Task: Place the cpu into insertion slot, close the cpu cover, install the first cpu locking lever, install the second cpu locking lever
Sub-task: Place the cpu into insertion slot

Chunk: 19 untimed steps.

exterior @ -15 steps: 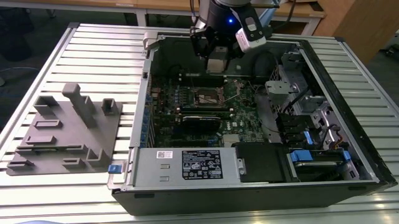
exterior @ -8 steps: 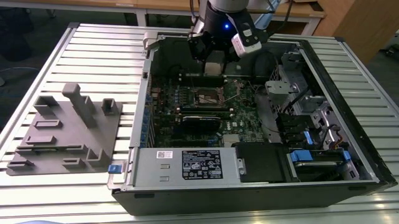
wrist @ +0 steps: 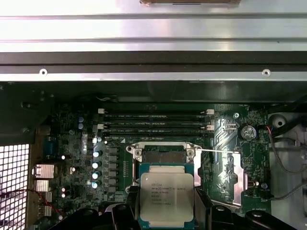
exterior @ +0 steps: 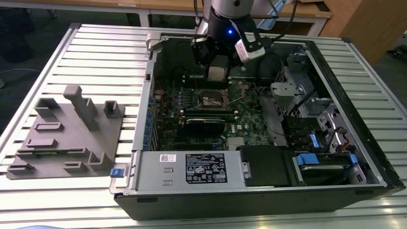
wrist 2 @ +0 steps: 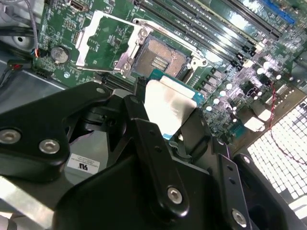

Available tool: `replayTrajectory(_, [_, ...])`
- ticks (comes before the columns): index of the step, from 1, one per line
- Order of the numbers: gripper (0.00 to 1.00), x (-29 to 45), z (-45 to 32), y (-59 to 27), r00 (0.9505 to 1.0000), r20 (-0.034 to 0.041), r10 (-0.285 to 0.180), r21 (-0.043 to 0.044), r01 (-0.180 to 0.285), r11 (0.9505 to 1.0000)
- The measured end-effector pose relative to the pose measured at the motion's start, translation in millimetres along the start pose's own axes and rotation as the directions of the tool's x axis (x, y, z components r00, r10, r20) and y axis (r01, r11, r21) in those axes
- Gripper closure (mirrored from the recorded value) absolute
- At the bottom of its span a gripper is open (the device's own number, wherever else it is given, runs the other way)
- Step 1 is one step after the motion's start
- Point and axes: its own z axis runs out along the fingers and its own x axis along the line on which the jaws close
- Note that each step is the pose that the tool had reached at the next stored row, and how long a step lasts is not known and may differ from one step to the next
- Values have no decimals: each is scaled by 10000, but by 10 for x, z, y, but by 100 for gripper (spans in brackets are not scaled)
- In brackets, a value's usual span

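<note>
Gripping the cpu [wrist: 166,197] by two opposite edges with the end effector [exterior: 218,76], fingers [wrist 2: 139,120] closed in on it. Hovering over the motherboard [exterior: 168,98], at 12 o'clock from the bare insertion slot [exterior: 213,98] in the exterior view. Spotting the cpu cover [wrist 2: 86,48] swung open just beside that slot.

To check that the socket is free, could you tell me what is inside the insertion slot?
In the second wrist view the insertion slot shows bare contacts, no chip. Its near edge is hidden by the cpu held in the gripper.
</note>
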Motion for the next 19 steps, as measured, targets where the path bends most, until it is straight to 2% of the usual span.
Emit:
replayTrajectory(5, [46, -1, 47, -4, 10000, 21, -32, -3, 32, 10000])
replayTrajectory(19, [46, -2, 284, -27, 9995, 28, -307, -2, 307, 9995])
